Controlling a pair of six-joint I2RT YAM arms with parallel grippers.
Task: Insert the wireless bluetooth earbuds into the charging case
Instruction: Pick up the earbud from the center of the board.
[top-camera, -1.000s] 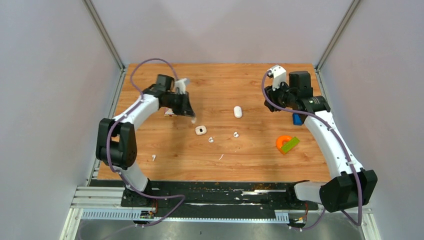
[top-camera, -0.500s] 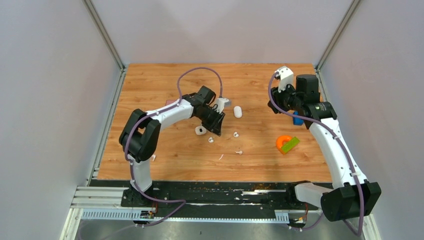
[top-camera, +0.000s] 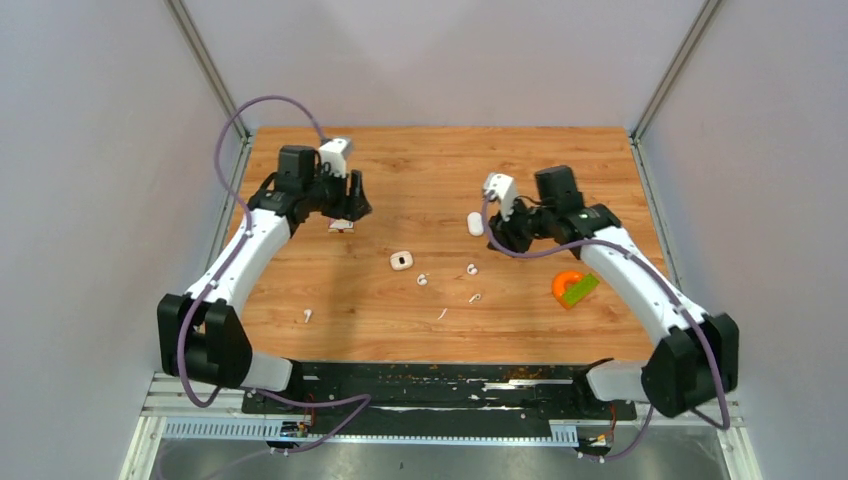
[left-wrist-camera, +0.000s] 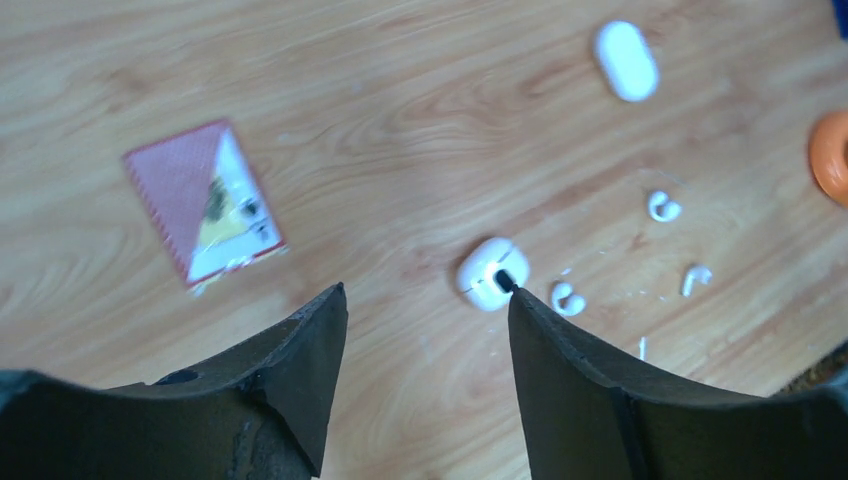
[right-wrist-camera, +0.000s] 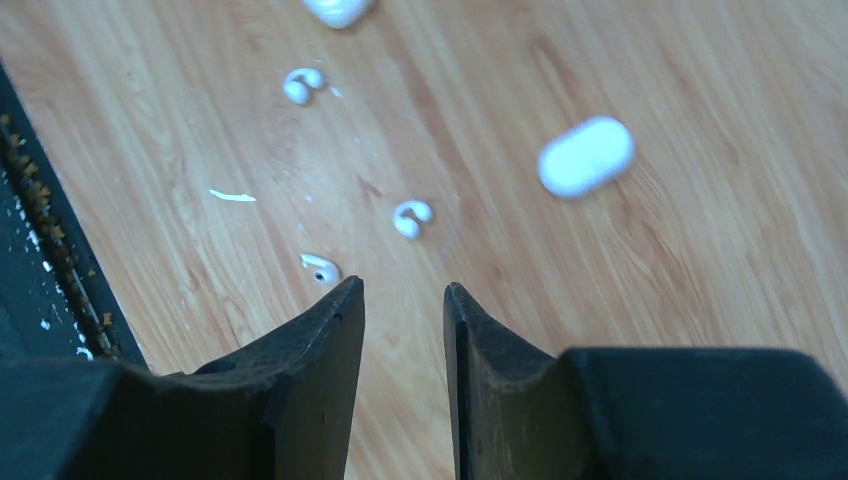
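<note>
The white charging case (top-camera: 402, 261) lies mid-table, a dark hole in its top (left-wrist-camera: 492, 273). Three tiny white earbuds (top-camera: 422, 280) (top-camera: 471, 269) (top-camera: 477, 297) lie loose to its right and front; they also show from the wrists as earbuds (left-wrist-camera: 566, 298) (right-wrist-camera: 411, 216). Another earbud (top-camera: 307, 315) lies alone near the front left. My left gripper (top-camera: 345, 205) (left-wrist-camera: 426, 290) hovers open and empty at the far left. My right gripper (top-camera: 498, 238) (right-wrist-camera: 403, 285) hovers beside a white oval capsule (top-camera: 475, 223), its jaws a narrow gap apart with nothing between them.
A red and white card (top-camera: 340, 225) lies below the left gripper. An orange ring with a green block (top-camera: 573, 287) sits at the right. A thin white sliver (top-camera: 441, 313) lies in front of the earbuds. Grey walls enclose the wooden table (top-camera: 300, 290).
The left arm swung to the middle near the case, then back to the far left, and its jaws opened. A third earbud now lies mid-table. The right arm moved in from the far right.
</note>
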